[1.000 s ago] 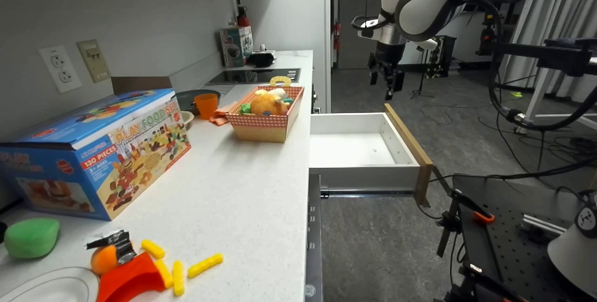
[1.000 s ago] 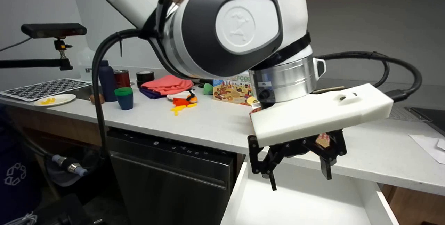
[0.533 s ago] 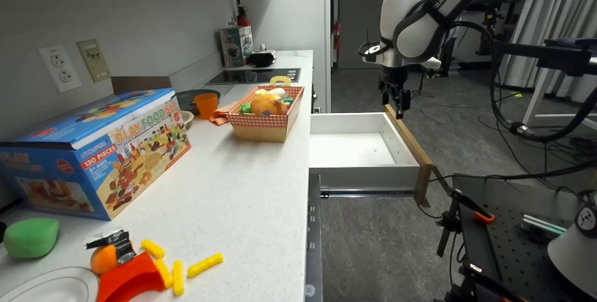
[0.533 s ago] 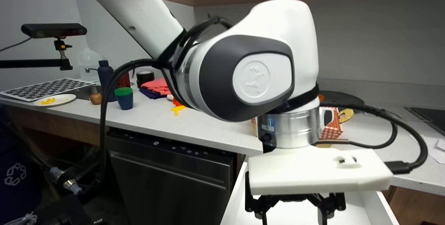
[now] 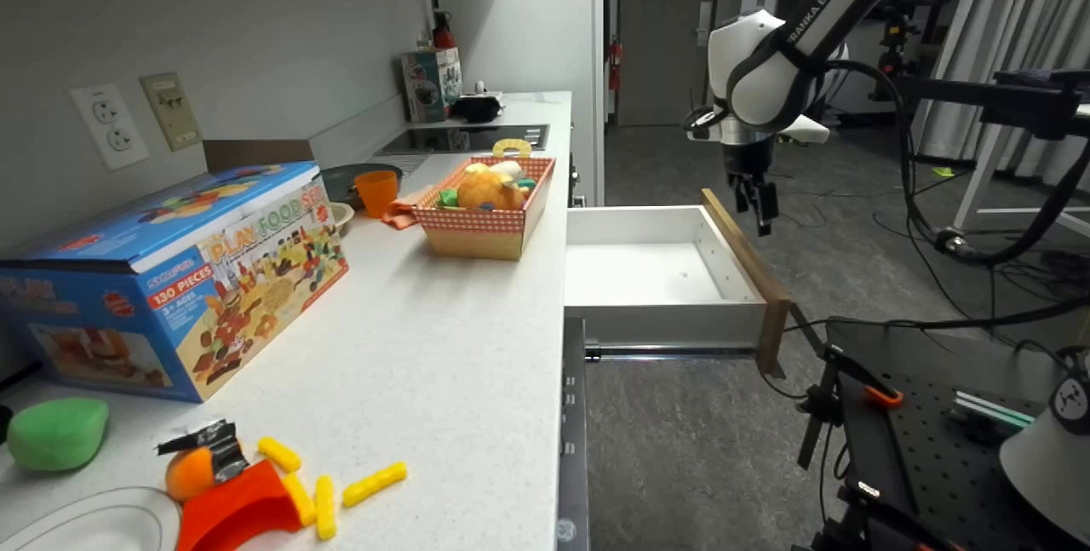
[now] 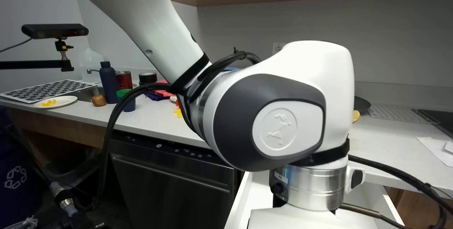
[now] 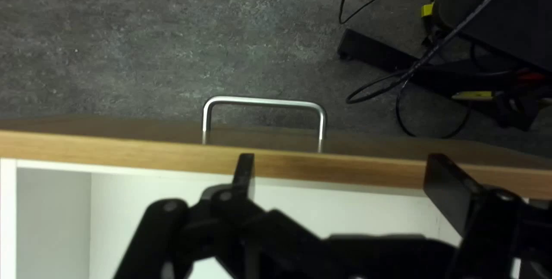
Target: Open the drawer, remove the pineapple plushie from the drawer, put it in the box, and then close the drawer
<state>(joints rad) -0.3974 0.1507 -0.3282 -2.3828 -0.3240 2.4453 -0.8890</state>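
Most of the job looks finished: the white-walled drawer with a wood-coloured front [image 5: 664, 328] stands pulled out, and a round, orange-brown soft toy that appears to be the pineapple plushie [image 5: 487, 191] lies among other toys [image 5: 508, 169] in the low brown box with a red-and-white checked rim [image 5: 473, 240], up on the white tabletop [image 5: 443, 347]. What remains, by that reading, is closing the drawer — most likely a push against its front or the bent silver metal handle [image 7: 265, 101]. The black two-fingered tool [image 7: 345, 173] holds nothing; in the wrist view its fingers [image 7: 450, 192] are spread wide across the drawer's wooden top edge, though whether they touch it cannot be told. Against the frames from a second and half a second ago, the tool is lower and farther out, toward the outer side of the drawer front. In an exterior view it has dropped out of sight, and the white arm [image 6: 283, 130] now covers the checked part of the box that showed half a second ago — while drawer, box and plushie keep their places.
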